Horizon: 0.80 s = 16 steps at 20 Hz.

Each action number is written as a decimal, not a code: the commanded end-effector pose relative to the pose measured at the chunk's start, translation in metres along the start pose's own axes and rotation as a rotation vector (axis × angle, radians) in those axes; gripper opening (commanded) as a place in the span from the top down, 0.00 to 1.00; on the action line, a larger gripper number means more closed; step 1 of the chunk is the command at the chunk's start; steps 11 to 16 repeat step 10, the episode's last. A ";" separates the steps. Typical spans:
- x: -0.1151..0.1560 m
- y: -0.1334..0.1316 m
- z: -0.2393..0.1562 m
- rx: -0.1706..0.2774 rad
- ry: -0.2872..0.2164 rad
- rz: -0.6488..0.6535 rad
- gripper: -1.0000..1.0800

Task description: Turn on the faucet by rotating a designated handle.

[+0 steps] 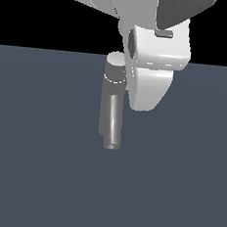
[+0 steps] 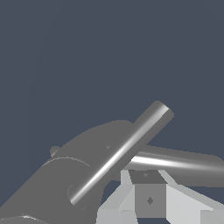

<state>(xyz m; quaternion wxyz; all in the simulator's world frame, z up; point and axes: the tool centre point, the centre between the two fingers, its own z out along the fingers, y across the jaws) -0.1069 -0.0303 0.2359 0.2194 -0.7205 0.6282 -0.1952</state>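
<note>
Tool (image 1: 145, 96) state cannot be determined beside the faucet (image 1: 112, 98); misaligned contact risks slipping off the thin handle (image 2: 175, 162), leaving it unrotated.

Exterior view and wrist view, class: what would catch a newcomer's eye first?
In the exterior view, the big white pincer looms from above, right beside the small grey faucet on the dark floor. In the wrist view, two shiny grey tubes of the faucet cross close to the camera.
</note>
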 end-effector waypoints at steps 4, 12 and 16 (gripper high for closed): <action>0.038 -0.008 -0.001 -0.001 0.030 0.048 1.00; 0.053 -0.016 -0.001 -0.003 0.033 0.055 1.00; 0.053 -0.016 -0.001 -0.003 0.033 0.055 1.00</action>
